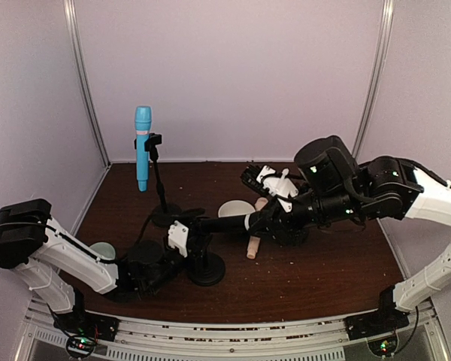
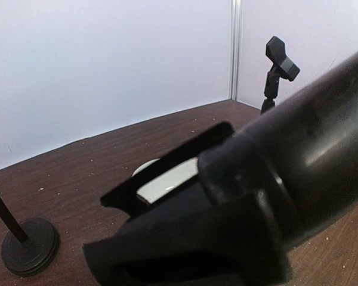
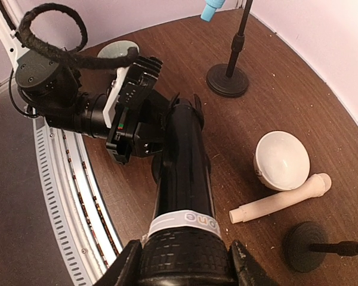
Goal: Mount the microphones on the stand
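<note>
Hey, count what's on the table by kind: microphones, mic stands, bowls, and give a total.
Microphones: 3 (light blue microphone, black microphone, cream microphone)
Stands: 3 (back-left stand, front stand, right stand)
Bowls: 2 (white bowl, pale green bowl)
Total: 8

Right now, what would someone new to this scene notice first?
The black microphone is held out over mid-table, the right gripper clamped on one end, the left gripper at the other. At back left, the light blue microphone stands upright on its stand. A cream-pink microphone lies beside a white bowl.
</note>
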{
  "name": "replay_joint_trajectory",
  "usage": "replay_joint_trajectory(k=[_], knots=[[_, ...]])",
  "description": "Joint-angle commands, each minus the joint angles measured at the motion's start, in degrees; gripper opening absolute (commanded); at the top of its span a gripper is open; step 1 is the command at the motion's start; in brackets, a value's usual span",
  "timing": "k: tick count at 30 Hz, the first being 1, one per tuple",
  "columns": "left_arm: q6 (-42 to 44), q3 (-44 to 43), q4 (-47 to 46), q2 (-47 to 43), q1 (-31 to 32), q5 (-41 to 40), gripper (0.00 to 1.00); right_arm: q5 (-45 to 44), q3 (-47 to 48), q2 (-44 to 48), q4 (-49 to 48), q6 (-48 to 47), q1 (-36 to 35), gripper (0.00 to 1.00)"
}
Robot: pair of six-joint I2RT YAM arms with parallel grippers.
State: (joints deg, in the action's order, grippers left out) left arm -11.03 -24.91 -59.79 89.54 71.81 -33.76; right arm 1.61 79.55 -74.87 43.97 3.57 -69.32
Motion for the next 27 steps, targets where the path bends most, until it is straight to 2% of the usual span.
replay_joint_trajectory(k=[1,6,11,17,21,27], knots=[[3.00,-3.54,-2.51,-1.46,3.16,7.66,0.00,0.74,-3.37,-4.19,-1.22,-4.44,-1.60,0.00],[3.14,-3.82,-2.33,-1.26,3.25,8.04,0.00,-0.05,-4.26,-6.49,-4.05,-0.60,-1.53,0.00],[3.32,-4.09,-2.49,-0.93,3.33,8.20,0.00,3.93,-1.57,-10.36,-4.02,8.07,-0.95,0.00],[3.72,-3.93,-2.83,-0.85,3.59,8.27,0.00,9.92,-3.20,-11.41,-9.88,15.59,0.26,0.00],[4.18,-3.78,-2.74,-1.03,3.97,8.31,0.00,11.02,-2.22,-13.25,-10.07,16.61,1.40,0.00],[4.37,-3.25,-1.82,-1.95,4.13,7.88,0.00,10.00,2.74,-13.95,-4.24,12.76,1.60,0.00]])
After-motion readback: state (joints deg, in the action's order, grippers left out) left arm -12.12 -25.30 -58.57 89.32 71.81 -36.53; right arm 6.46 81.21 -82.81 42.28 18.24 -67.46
